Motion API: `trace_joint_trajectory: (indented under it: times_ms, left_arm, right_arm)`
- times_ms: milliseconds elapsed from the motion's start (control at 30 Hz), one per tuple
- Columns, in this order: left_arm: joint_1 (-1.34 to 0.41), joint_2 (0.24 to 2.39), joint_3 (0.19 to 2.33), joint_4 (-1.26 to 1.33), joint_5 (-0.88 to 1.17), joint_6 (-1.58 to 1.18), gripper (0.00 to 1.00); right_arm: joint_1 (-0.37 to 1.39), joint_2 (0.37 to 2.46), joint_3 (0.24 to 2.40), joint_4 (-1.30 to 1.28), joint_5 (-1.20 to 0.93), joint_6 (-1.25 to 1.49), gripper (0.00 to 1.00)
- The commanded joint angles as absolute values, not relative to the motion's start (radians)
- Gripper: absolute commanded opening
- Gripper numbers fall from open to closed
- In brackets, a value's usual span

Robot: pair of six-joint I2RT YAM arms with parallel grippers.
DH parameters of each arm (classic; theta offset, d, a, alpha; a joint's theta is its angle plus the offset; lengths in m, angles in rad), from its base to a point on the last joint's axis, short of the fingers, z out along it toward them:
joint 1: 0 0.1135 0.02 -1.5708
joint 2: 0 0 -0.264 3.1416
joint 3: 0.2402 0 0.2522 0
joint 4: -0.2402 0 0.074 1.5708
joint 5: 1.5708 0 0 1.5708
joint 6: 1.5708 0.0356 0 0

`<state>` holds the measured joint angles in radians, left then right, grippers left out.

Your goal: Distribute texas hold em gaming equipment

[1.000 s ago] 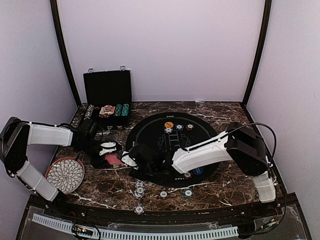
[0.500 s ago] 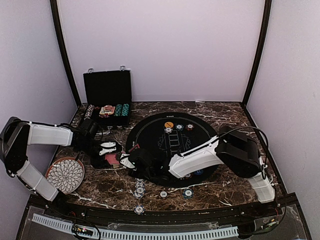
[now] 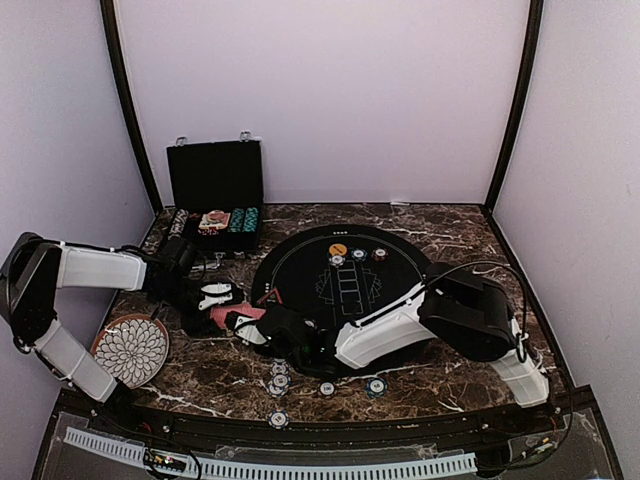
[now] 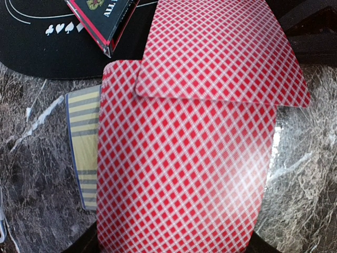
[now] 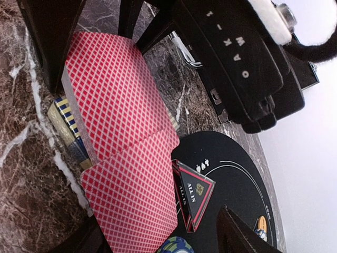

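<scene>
My left gripper [image 3: 213, 298] is shut on a deck of red-backed playing cards [image 4: 181, 174], held low over the marble left of the black round mat [image 3: 300, 250]. The deck's top card [image 4: 221, 52] has slid off toward the mat. My right gripper [image 5: 152, 226] stands open with that slid card [image 5: 134, 211] between its fingers, apart from the right-hand one. The red-edged black triangle marker [image 5: 192, 192] lies on the mat beside the card. Under the deck lies a yellow-and-blue striped flat thing [image 4: 84, 147]. A green-striped poker chip [image 5: 179, 246] shows at the bottom edge.
The open black case [image 3: 215, 190] with chips stands at the back left. A flower-patterned plate [image 3: 132, 350] sits at the front left. The orange button [image 3: 338, 249] and chips [image 3: 358, 254] lie on the mat. Several loose chips [image 3: 280, 375] lie near the front edge.
My right arm has reached further left, across the mat's edge, to the deck in my left gripper. The top card now sticks out from the deck. The left arm has stayed put.
</scene>
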<state>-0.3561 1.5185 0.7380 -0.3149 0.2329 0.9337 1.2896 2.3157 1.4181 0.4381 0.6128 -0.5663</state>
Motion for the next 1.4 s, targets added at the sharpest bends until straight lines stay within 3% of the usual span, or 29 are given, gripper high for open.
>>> trace_joint_trajectory:
  times_ms: [0,200,433,767,1367]
  left_arm:
    - [-0.35,1.54,0.742,-0.356,0.229,0.93,0.0]
    - [-0.348,1.54,0.738,-0.351,0.229,0.93,0.0]
    - [-0.335,1.533,0.728,-0.335,0.226,0.925,0.0]
    - [-0.301,1.502,0.711,-0.325,0.23,0.924,0.0]
    - [-0.287,1.479,0.691,-0.324,0.237,0.931,0.0]
  right_arm:
    - [1.304,2.385,1.418,0.441,0.64,-0.608,0.67]
    - [1.305,2.399,1.425,0.464,0.656,-0.623,0.54]
    - [1.313,2.389,1.402,0.524,0.684,-0.625,0.25]
    - [1.332,2.312,1.382,0.648,0.757,-0.571,0.04]
    - [1.267,2.095,1.368,0.49,0.659,-0.205,0.0]
